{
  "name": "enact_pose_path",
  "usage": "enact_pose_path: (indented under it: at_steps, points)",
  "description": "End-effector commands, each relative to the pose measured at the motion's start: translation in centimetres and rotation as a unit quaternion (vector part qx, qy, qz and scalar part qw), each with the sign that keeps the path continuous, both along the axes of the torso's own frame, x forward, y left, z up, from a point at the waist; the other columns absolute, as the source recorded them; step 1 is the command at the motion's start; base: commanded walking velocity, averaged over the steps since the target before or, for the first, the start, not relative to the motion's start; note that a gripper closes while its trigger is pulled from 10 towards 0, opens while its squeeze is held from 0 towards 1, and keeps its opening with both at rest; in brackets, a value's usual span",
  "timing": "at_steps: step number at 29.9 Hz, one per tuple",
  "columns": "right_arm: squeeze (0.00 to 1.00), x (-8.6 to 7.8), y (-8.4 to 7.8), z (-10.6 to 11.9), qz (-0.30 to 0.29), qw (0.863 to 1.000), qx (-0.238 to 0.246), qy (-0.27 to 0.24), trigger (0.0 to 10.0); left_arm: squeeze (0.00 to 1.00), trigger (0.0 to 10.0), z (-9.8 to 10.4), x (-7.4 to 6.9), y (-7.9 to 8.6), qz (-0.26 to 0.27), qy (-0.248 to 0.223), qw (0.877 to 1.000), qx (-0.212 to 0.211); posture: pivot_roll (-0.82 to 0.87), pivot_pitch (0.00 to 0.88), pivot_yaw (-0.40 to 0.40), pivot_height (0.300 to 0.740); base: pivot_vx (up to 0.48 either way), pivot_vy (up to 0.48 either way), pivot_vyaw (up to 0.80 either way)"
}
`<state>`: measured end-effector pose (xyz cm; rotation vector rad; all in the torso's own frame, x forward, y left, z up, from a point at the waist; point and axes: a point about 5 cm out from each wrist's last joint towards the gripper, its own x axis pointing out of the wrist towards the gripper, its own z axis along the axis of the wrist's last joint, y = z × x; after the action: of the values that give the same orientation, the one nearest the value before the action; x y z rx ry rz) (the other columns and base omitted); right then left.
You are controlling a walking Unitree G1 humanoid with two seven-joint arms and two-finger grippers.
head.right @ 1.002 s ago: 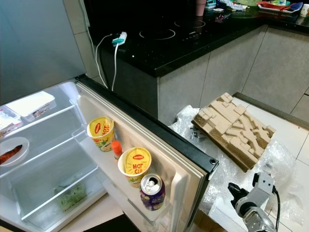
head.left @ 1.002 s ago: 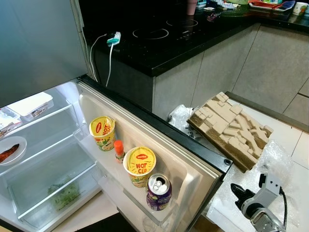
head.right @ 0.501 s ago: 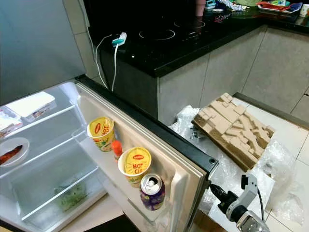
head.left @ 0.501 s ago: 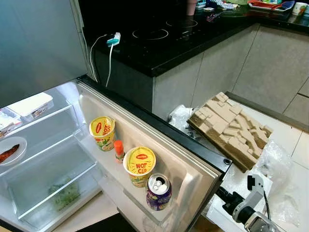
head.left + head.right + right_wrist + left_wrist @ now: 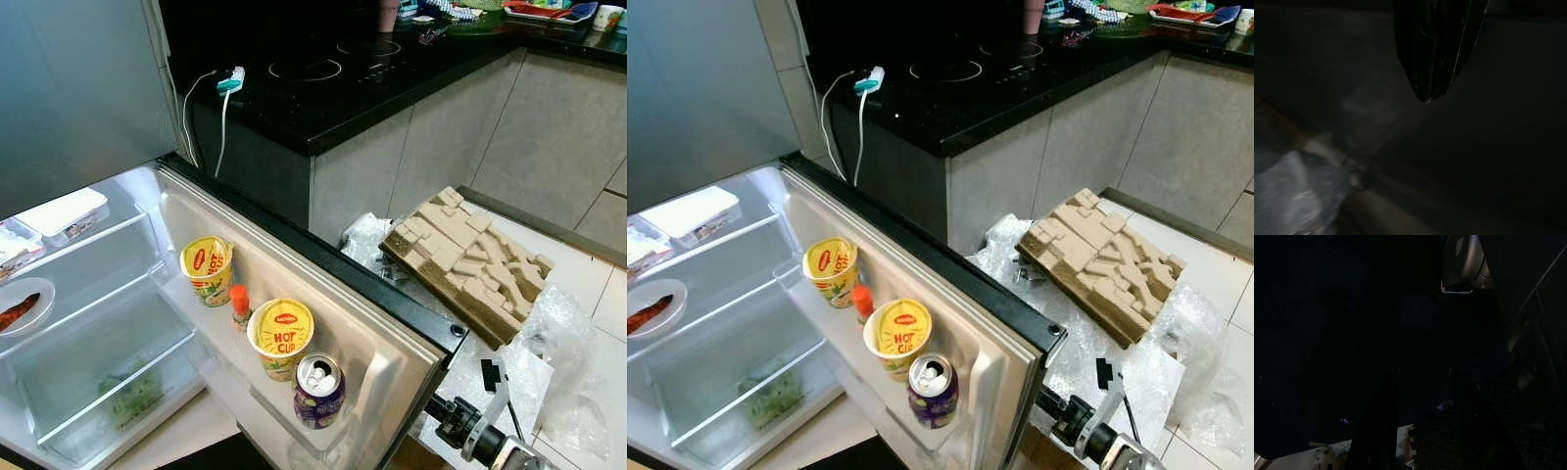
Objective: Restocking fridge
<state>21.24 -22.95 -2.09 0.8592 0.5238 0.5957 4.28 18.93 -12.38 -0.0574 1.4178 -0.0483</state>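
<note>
Right gripper (image 5: 1050, 403) behind open fridge door (image 5: 950, 284)

On my right wrist feed I see the end effector (image 5: 1434, 58) as one dark tapered shape, its black fingers (image 5: 1420, 49) pressed together to a single point. Beyond it everything is dim and blurred. A pale, crinkled sheet of plastic wrap (image 5: 1298, 191) catches some light.
</note>
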Motion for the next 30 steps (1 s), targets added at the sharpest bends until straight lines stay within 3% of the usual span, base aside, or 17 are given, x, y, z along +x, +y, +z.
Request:
enact_pose_path:
  at_steps: [1,11,23,26,28,30]
  points:
    - [0.0,-0.3,0.3,-0.1,0.018,1.0,0.007,0.004,10.0,0.0,10.0,-0.1,0.7,-1.4,-0.009,-0.01,1.0,-0.021,-0.06,0.0,-0.01,0.74,0.0,0.0,0.0]
    - [0.0,-1.1,2.1,-0.1,0.118,0.992,0.046,0.002,10.0,0.0,10.0,-0.1,0.7,-1.4,-0.009,-0.01,1.0,-0.021,-0.06,0.0,-0.01,0.74,0.0,0.0,0.0]
    - [0.0,-1.6,2.9,0.3,0.174,0.98,0.092,-0.003,10.0,0.0,10.0,0.0,0.7,-1.4,-0.007,-0.01,1.0,-0.021,-0.06,0.0,-0.01,0.74,0.0,0.0,0.0]
    - [0.0,-2.0,2.1,-0.9,0.124,0.992,0.023,0.029,10.0,0.0,10.0,-0.1,0.7,-1.4,-0.008,-0.01,1.0,-0.021,-0.07,0.0,-0.012,0.74,0.0,0.0,0.0]
    - [0.0,-2.1,2.0,-1.1,0.117,0.992,0.011,0.037,10.0,0.0,10.0,-0.1,0.7,-1.4,-0.009,-0.01,1.0,-0.021,-0.07,0.0,-0.012,0.74,0.0,0.0,0.0]
    - [0.0,-2.5,1.3,-1.9,0.072,0.995,-0.033,0.064,10.0,0.0,10.0,-0.1,0.7,-1.4,-0.011,-0.01,1.0,-0.02,-0.07,0.0,-0.011,0.74,0.0,0.0,0.0]
